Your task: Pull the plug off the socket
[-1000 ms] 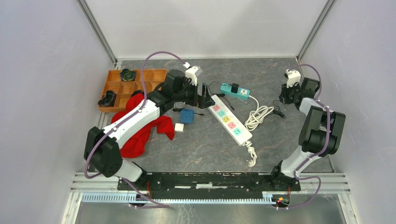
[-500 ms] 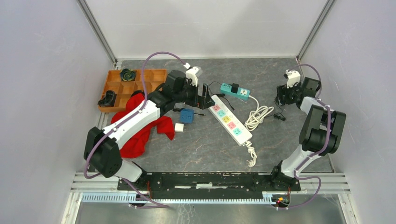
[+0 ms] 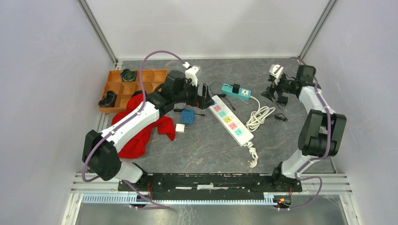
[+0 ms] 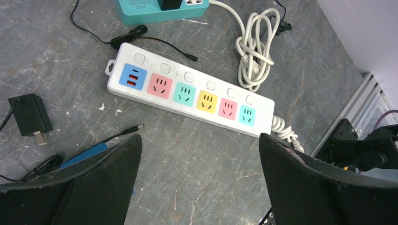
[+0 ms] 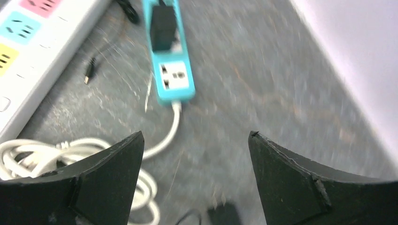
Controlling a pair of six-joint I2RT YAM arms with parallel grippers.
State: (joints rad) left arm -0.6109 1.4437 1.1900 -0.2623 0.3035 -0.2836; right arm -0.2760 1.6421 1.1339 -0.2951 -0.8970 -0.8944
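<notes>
Now the right gripper [image 5: 195, 136] has swung in from 3 o'clock toward the teal socket strip [image 5: 176, 93], with its jaws spread wide and empty. The black plug [image 5: 163, 27] sits in this strip at 9 o'clock from the gripper, so the grasp is probably next.

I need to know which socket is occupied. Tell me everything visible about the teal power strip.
The teal power strip, a short plastic bar, lies flat on the grey table near the back. A black plug sits in one socket; the socket beside it is free. A white cable leaves that end.
</notes>
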